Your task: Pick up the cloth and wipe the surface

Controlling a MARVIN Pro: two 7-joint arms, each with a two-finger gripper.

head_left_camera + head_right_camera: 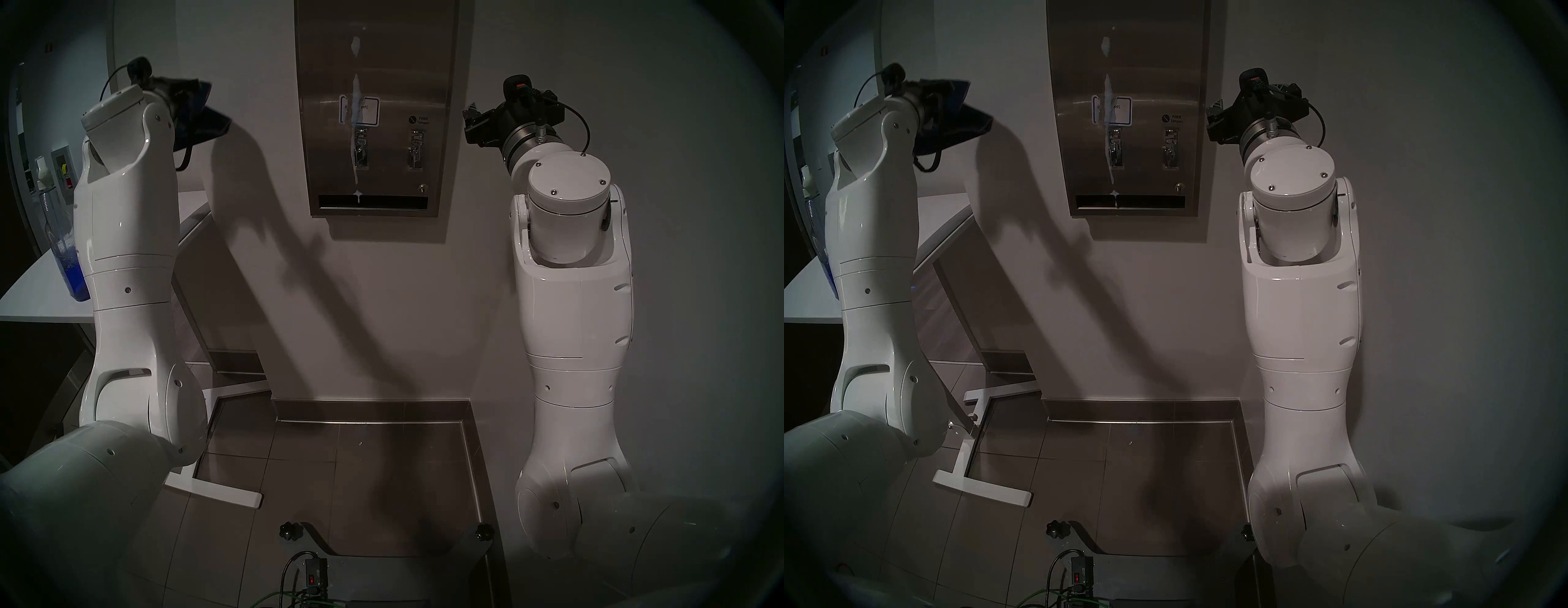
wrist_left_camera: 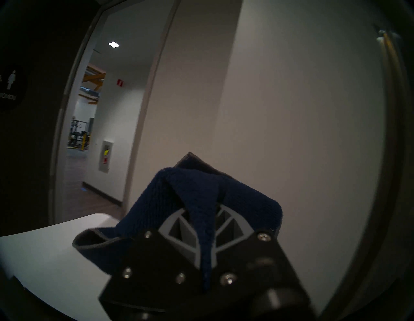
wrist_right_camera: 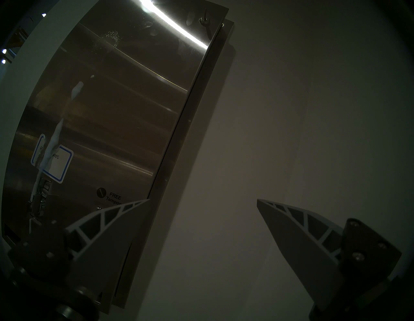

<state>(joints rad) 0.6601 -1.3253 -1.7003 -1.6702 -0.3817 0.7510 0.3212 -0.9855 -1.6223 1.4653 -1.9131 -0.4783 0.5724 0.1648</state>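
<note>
Your left gripper (image 2: 208,224) is clenched on the cloth (image 2: 179,197), right gripper (image 3: 202,207) released; the loose folds may slip, probably smearing the panel (image 1: 373,63) streak.

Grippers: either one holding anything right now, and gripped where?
Left gripper pinches a fold of the navy cloth between its fingers; the rest drapes over them. Right gripper is open, empty.

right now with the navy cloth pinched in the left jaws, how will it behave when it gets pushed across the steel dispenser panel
Probably floppy: the navy cloth folds and droops around the left gripper. Likely light, since a small pinch holds it aloft. Its nubby weave should drag rather than slide on the steel dispenser panel, so it may bunch over the white streak.
</note>
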